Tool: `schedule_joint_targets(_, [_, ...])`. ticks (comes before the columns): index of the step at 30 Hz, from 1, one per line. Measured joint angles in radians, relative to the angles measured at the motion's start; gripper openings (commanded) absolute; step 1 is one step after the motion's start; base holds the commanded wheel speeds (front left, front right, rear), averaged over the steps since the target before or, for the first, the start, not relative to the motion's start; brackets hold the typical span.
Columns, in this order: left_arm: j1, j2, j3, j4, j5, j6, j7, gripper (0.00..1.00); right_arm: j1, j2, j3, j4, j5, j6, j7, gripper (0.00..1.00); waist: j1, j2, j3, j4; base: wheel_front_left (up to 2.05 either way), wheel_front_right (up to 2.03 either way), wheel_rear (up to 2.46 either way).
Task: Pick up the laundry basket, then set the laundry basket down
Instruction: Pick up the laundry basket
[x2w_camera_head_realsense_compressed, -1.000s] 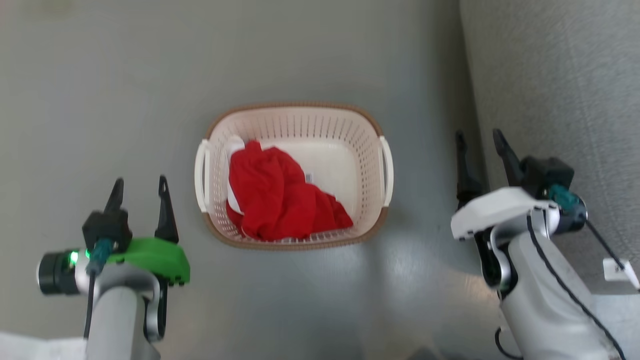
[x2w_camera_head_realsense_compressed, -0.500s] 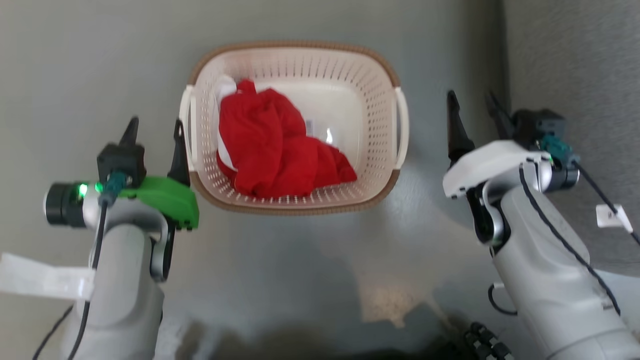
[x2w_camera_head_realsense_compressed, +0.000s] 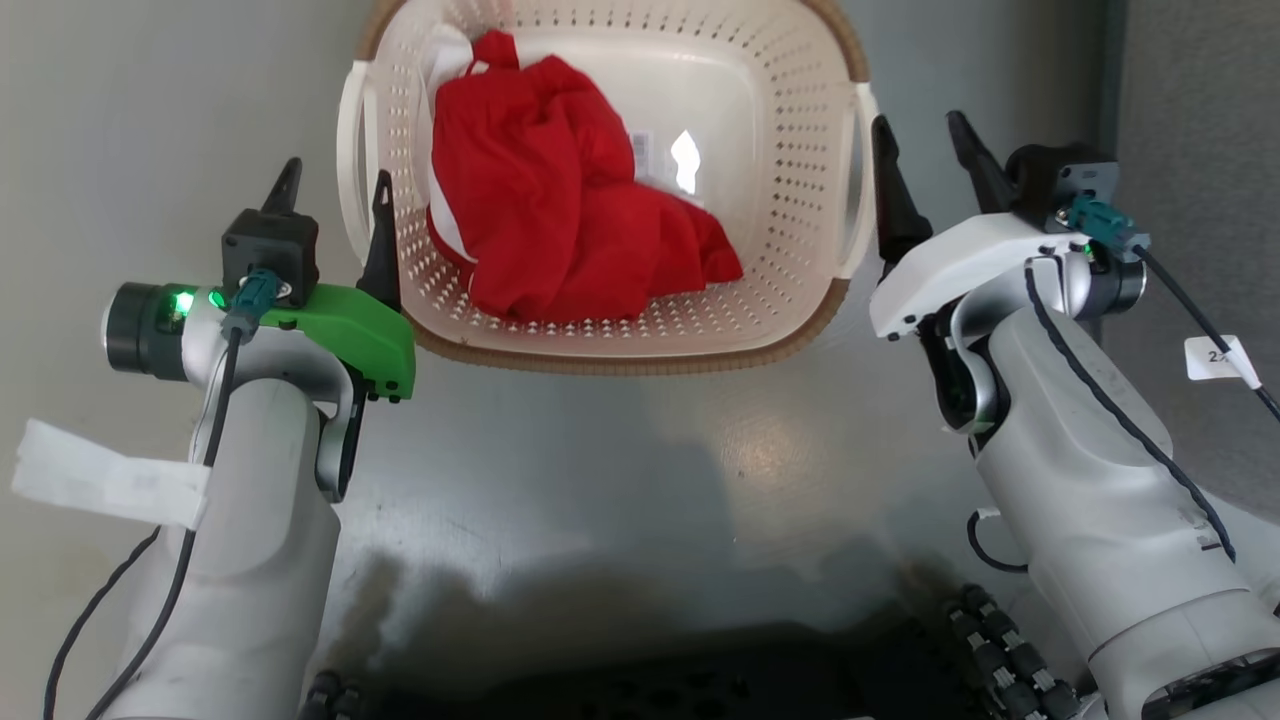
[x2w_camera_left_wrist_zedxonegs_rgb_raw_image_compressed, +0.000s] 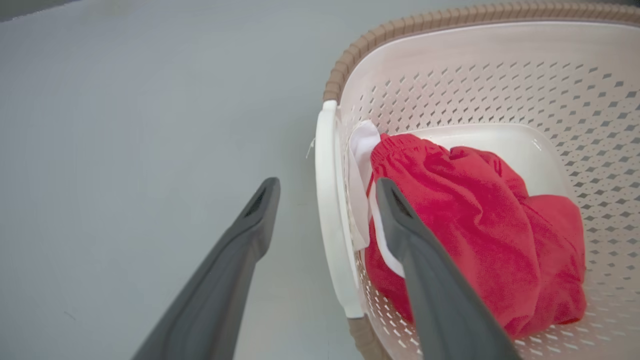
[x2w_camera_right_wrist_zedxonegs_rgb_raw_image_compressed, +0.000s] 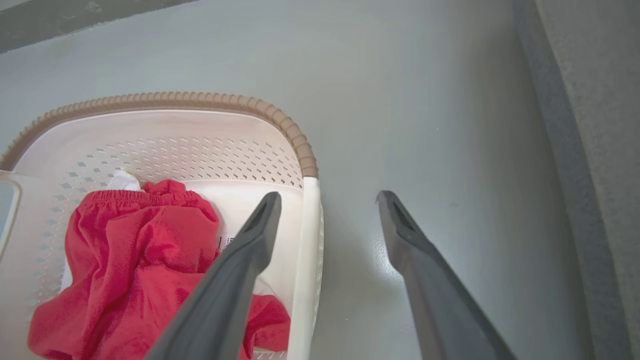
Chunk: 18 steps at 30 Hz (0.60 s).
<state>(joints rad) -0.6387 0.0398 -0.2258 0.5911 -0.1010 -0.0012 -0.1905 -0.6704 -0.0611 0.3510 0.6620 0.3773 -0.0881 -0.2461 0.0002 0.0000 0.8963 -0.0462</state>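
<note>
Floor (x2w_camera_head_realsense_compressed: 620, 470) carries the laundry basket (x2w_camera_head_realsense_compressed: 790, 150), red garment (x2w_camera_head_realsense_compressed: 560, 210) inside, between your arms. Your left gripper (x2w_camera_head_realsense_compressed: 336, 172) and right gripper (x2w_camera_head_realsense_compressed: 919, 120) are both spread wide, each straddling a white side handle (x2w_camera_left_wrist_zedxonegs_rgb_raw_image_compressed: 327, 210), so closing should give a level lift.

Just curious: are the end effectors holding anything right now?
Left end effector: open, holding nothing.
Right end effector: open, holding nothing.

Bright, even light, glare patch on floor (x2w_camera_head_realsense_compressed: 745, 445), dark shadow along bottom edge, frames sharp
</note>
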Motion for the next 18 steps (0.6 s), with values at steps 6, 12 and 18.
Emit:
schedule_joint_targets(6, [-0.026,-0.002,-0.007,0.068,0.000,-0.009,-0.011,1.00,-0.019,-0.001,0.043,0.026,0.040,0.009,-0.003,1.00,0.0000,0.0000,0.036,0.009,0.00,0.00,0.00])
schedule_joint_targets(12, [-0.074,-0.003,-0.017,0.116,0.001,-0.018,-0.013,1.00,-0.029,-0.001,0.081,0.047,0.061,0.012,-0.004,1.00,-0.0001,0.0000,0.060,0.008,0.00,0.00,0.00])
schedule_joint_targets(18, [-0.134,-0.006,-0.030,0.158,0.010,-0.026,-0.022,1.00,-0.072,-0.002,0.101,0.062,0.079,0.011,-0.004,1.00,-0.0001,0.0000,0.088,0.006,0.00,0.00,0.00])
